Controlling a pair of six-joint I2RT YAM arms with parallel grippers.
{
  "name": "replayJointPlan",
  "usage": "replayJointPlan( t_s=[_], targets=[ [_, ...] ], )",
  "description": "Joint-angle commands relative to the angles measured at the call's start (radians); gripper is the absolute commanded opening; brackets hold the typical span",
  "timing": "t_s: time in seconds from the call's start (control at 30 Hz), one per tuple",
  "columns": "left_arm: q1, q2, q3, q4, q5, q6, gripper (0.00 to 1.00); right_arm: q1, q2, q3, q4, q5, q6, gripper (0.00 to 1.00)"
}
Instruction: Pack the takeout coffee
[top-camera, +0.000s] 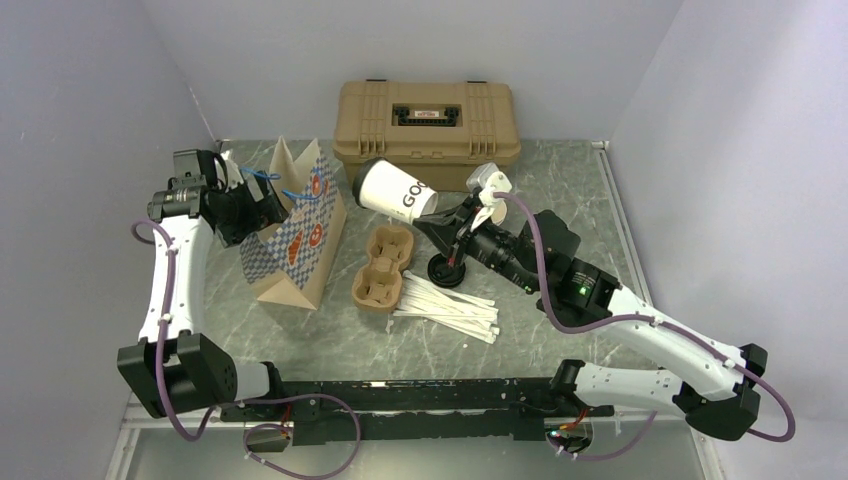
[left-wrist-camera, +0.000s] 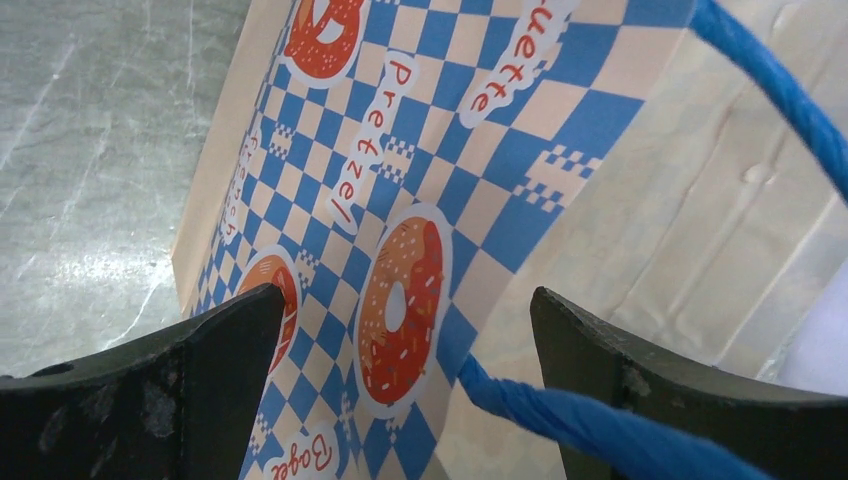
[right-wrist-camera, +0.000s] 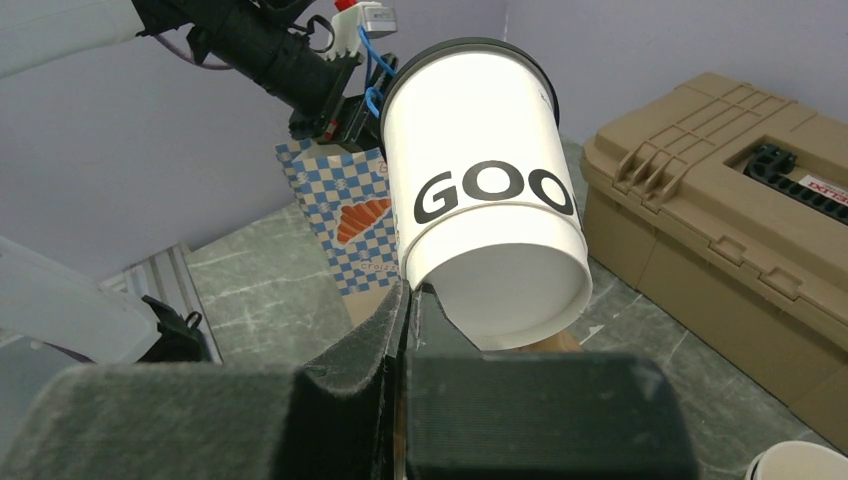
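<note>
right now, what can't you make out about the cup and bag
Lettering on the coffee cup: only "GOO" shows, top and right wrist; the rest curves away.
Inside of the paper bag: hidden by its walls, top and left wrist.
How the right gripper pinches the cup's base: right wrist, its own fingers cover it.
Most of the second cup: cut by the right wrist frame's corner.

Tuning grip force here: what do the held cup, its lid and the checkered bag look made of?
Cup: matte white wall with printed dark letters and a recessed base, likely paper. Lid: thin black rim, probably moulded plastic. Bag: creased printed paper, tan inside; its blue handles look like twisted cord.
</note>
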Motion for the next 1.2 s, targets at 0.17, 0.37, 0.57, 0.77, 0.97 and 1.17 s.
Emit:
replayJointPlan(
  t_s=[0.17,0.37,0.57,0.77,0.97,1.17],
  targets=[
    [0.003,-0.079,-0.027,-0.086,-0.02,0.067,0.99,0.0,-0.033,-0.005,0.061,-0.025,-0.002,0.0],
    [0.003,-0.141,-0.028,-0.115,-0.002,0.099,0.99,-0.001,-0.044,-0.006,0.07,-0.038,0.005,0.0],
    [0.003,-0.194,-0.031,-0.131,-0.016,0.13,0.99,0.001,-0.041,0.002,0.07,-0.058,0.019,0.0],
    [0.002,-0.213,-0.045,-0.142,-0.048,0.136,0.98,0.0,-0.034,0.006,0.072,-0.061,0.021,0.0],
    [0.002,-0.239,-0.019,-0.156,-0.053,0.132,0.96,0.001,-0.021,0.009,0.078,-0.063,0.026,0.0],
    [0.003,-0.27,0.06,-0.155,-0.106,0.113,0.99,0.001,-0.017,0.011,0.085,-0.085,0.034,0.0]
  ],
)
